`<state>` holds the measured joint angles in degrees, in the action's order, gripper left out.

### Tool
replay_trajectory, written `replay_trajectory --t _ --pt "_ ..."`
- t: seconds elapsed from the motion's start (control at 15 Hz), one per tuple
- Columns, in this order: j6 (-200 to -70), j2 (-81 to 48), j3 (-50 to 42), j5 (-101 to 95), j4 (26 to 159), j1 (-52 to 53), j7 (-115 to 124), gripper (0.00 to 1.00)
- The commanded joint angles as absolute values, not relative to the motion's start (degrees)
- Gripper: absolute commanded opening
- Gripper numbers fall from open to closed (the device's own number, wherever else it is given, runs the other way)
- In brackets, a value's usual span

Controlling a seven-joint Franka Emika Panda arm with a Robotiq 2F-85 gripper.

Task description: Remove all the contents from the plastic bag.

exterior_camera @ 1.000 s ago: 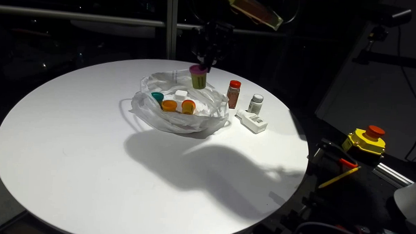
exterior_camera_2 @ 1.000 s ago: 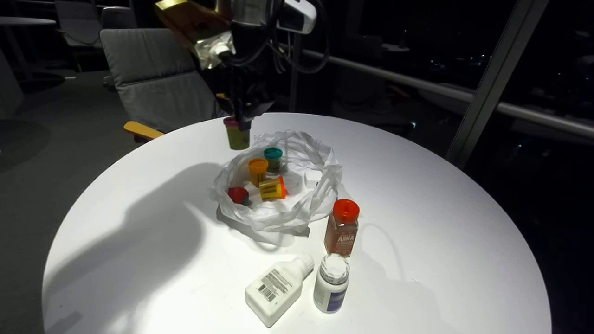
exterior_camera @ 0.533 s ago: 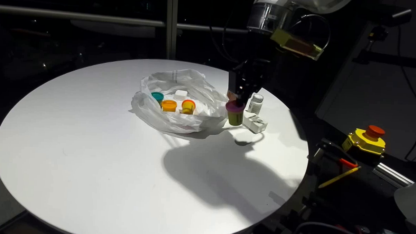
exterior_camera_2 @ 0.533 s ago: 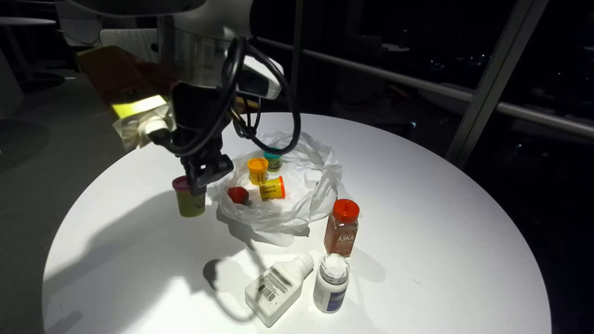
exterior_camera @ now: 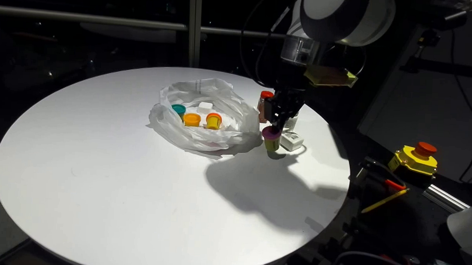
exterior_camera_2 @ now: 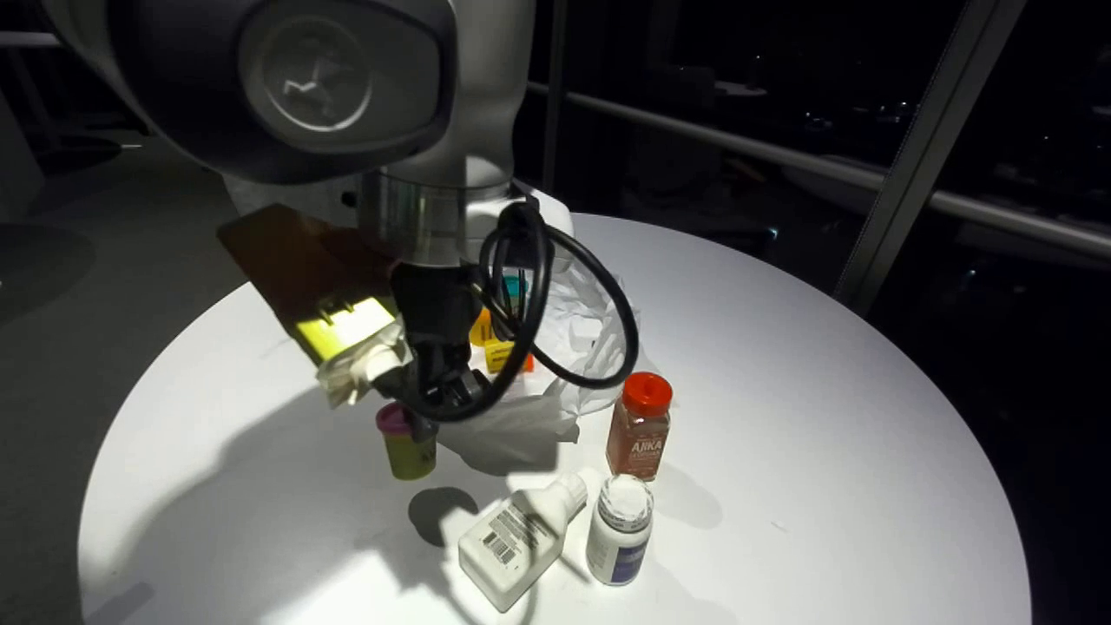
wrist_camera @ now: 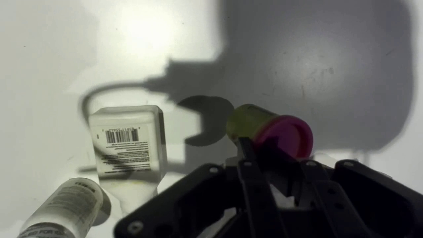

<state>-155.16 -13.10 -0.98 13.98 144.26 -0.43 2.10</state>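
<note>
My gripper (exterior_camera: 276, 128) is shut on the purple rim of a yellow-green tub (exterior_camera: 271, 144), just above the table outside the bag. The tub also shows in an exterior view (exterior_camera_2: 410, 458) and, with its pink-purple lid towards the camera, in the wrist view (wrist_camera: 248, 119). The gripper's fingers (wrist_camera: 259, 147) pinch the lid edge. The white plastic bag (exterior_camera: 198, 139) lies open. In it are a teal-lidded tub (exterior_camera: 179, 109), an orange-lidded tub (exterior_camera: 192, 120), a tipped yellow tub with orange lid (exterior_camera: 213, 122) and a white block (exterior_camera: 205, 107). The red item in the bag is hidden now.
A red-lidded spice jar (exterior_camera_2: 640, 434), a lying white bottle (exterior_camera_2: 514, 542) and an upright white pill jar (exterior_camera_2: 620, 531) stand close beside the gripper. The bottle (wrist_camera: 127, 142) lies near the held tub in the wrist view. The round table's edge (exterior_camera: 337, 214) is nearby.
The gripper has carried the purple-lidded tub from above the bag out past its side and down close to the table near the white bottle. The bag and its other contents have not moved.
</note>
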Motion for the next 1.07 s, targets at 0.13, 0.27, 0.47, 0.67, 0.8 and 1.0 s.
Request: replay_trajectory --t 0.13,0.27,0.47,0.67,0.8,1.0 --pt "-155.31 -16.95 -0.44 12.45 140.68 -2.13 1.66 0.44" --pt "-154.82 -14.75 -0.50 12.25 140.52 -1.79 2.48 0.58" --pt "-153.10 -12.05 -0.23 12.13 138.64 -0.87 4.16 0.82" --pt "-151.34 -11.93 0.42 12.14 134.66 -0.11 5.91 1.00" --pt "-151.75 -14.08 0.79 13.75 131.09 -0.15 7.54 1.00" --pt "-150.47 -19.42 0.62 15.00 125.69 -0.19 11.70 1.00"
